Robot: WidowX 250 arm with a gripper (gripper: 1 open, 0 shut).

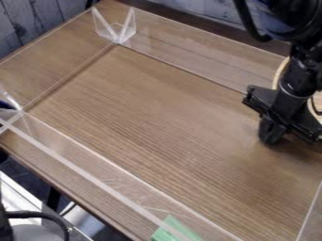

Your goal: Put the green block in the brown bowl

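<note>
My black gripper (273,133) points almost straight down at the right side of the wooden table top, its tip close to the surface. Its fingers are pressed together and shut, and no green shows between them. The green block is not in view. Behind the gripper at the right edge, a light tan curved rim (284,68) looks like part of the brown bowl. The arm and the frame edge hide most of the bowl.
Low clear plastic walls (75,155) fence the table top (151,104) on the near, left and far sides. A clear corner piece (116,28) stands at the back. A green label (172,229) lies outside the near wall.
</note>
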